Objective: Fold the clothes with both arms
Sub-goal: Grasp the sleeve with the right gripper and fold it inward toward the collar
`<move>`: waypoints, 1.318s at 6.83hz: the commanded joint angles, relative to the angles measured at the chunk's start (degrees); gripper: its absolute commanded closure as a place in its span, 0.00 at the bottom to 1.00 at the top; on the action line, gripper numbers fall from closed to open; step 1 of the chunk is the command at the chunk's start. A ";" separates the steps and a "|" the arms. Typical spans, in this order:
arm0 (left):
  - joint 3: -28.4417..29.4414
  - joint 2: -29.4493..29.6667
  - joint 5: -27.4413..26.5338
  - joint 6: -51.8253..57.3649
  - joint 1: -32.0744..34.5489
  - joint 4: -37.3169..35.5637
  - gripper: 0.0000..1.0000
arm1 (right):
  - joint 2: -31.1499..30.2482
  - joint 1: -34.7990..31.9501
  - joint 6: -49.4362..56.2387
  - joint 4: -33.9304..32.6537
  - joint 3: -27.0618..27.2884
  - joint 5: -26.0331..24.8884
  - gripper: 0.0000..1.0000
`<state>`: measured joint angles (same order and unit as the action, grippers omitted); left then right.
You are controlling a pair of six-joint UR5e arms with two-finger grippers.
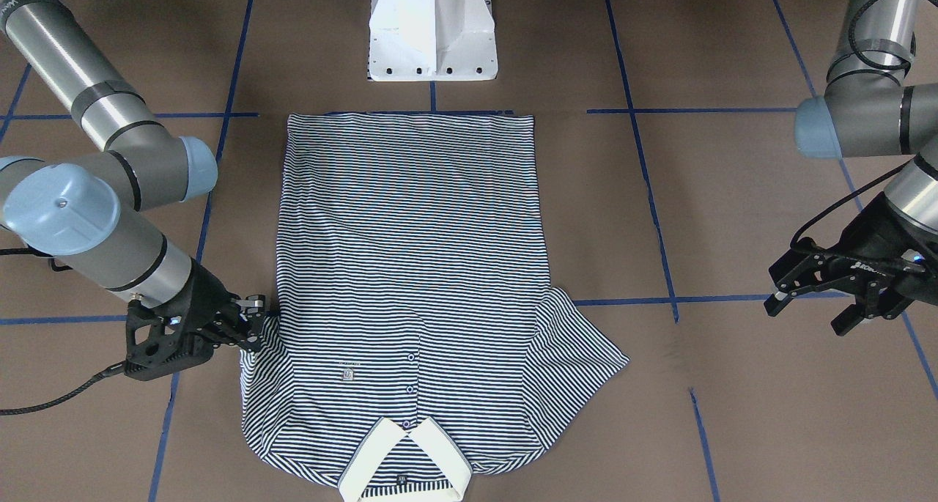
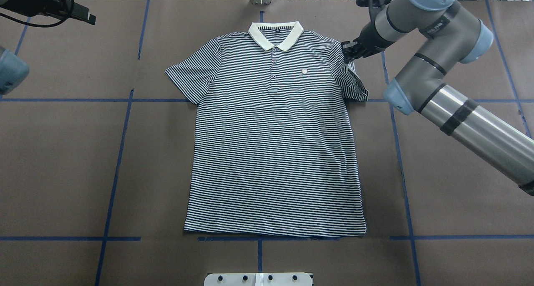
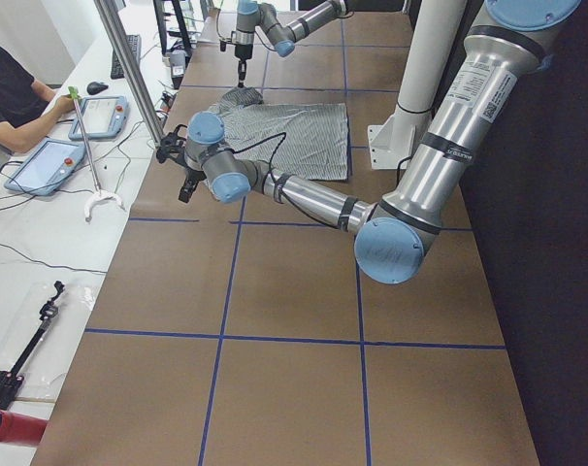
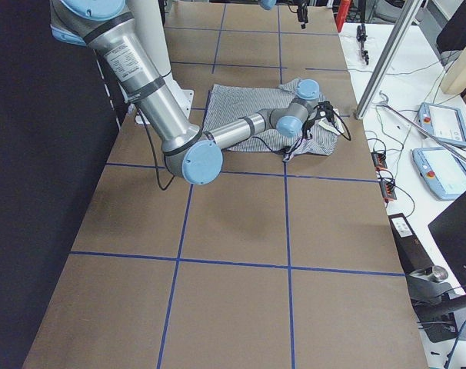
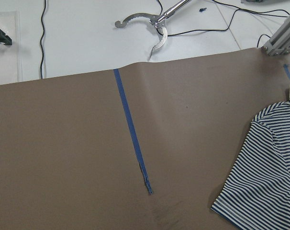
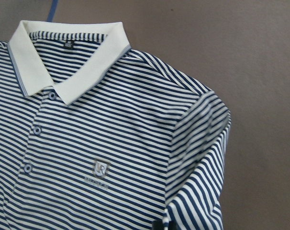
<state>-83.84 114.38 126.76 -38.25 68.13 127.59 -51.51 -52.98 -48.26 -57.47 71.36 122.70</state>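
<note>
The navy-and-white striped polo shirt [image 1: 414, 267] [image 2: 275, 144] lies flat, front up, on the brown table, its cream collar [image 2: 275, 33] at the far edge. My right gripper [image 1: 256, 315] [image 2: 348, 52] is at the shirt's shoulder and looks shut on the sleeve [image 2: 354, 83], which is bunched and drawn inward. The right wrist view shows that puckered sleeve [image 6: 202, 158] beside the chest logo [image 6: 101, 167]. My left gripper [image 1: 810, 311] hangs open and holds nothing, well off the shirt's other side. The other sleeve [image 2: 190, 75] [image 5: 264, 177] lies spread flat.
The white pedestal base [image 1: 432, 33] stands at the hem end of the shirt. Blue tape lines [image 2: 121, 144] cross the brown cover. Beyond the far edge is a white bench with tools [image 5: 150, 24] and tablets; a person [image 3: 13, 97] sits there.
</note>
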 commanded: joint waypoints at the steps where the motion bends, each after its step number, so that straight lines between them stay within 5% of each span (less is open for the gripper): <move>1: -0.10 -0.29 -0.02 0.10 -0.02 -0.06 0.00 | 11.99 2.43 -0.61 -0.63 -13.28 -5.87 1.00; 3: -0.10 0.14 -0.02 -0.33 -0.10 -0.06 0.00 | 15.30 4.11 -0.69 -0.45 -18.89 -10.19 1.00; 4: -0.10 0.32 -0.02 -1.73 -0.19 0.03 0.00 | 15.30 4.72 -0.69 -0.02 -18.89 -10.63 0.01; 8: 0.95 2.94 -0.98 -8.72 -2.81 -0.32 0.00 | 15.21 4.73 -4.01 0.52 -16.54 -9.16 0.00; 9: 0.96 4.96 -4.90 -18.17 -5.79 -0.67 0.00 | 13.91 4.55 -6.38 -6.27 -10.87 -5.40 0.00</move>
<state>-83.17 117.27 124.86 -48.02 65.15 127.21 -36.64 -48.29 -52.09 -58.73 55.82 114.24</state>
